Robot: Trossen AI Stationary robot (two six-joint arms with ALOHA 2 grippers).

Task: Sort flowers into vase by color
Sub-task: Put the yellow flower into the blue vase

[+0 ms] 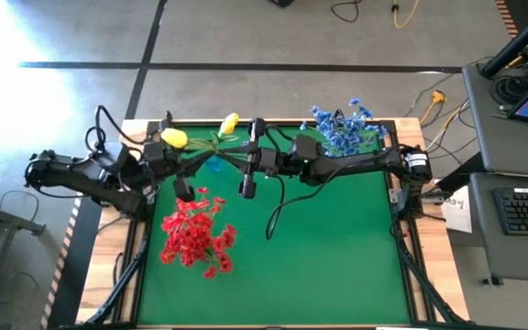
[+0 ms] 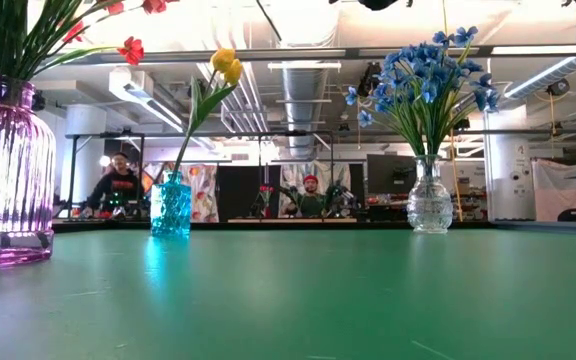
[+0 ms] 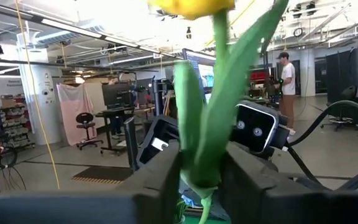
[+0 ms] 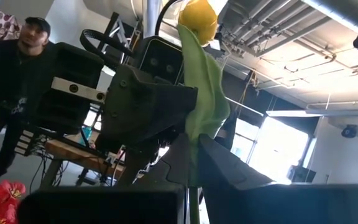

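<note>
Both grippers meet fingertip to fingertip high above the table's far middle. My left gripper (image 1: 193, 156) (image 3: 201, 183) and my right gripper (image 1: 235, 158) (image 4: 192, 180) are each shut on a yellow flower (image 1: 174, 137) (image 3: 213, 93) (image 4: 199, 56) with green leaves; it looks like one and the same flower. Below them a small blue vase (image 2: 171, 207) holds another yellow flower (image 2: 226, 62) (image 1: 230, 122), which leans in its neck. Red flowers (image 1: 195, 234) stand in a purple vase (image 2: 6, 170) and blue flowers (image 1: 342, 128) in a clear vase (image 2: 429, 200). Neither gripper shows in the low view. My left gripper pinches the yellow flower between its two fingers, low on the stem where the leaves start (image 3: 204, 177). The blossom rises past the fingers, close to the wrist camera. The flower is lifted clear of the table. My right gripper pinches the flower's stem and a green leaf (image 4: 194, 152) between its two fingers, coming from the table's right, opposite the left gripper. The fingers lie across the stem. The blossom (image 4: 197, 22) stands beyond the fingers, in front of the left gripper.
The green mat (image 1: 319, 257) lies bare at its middle and near right. The three vases stand at near left, far middle and far right. Cables (image 1: 278, 215) hang from the right arm. People (image 2: 118, 185) are in the room beyond the table.
</note>
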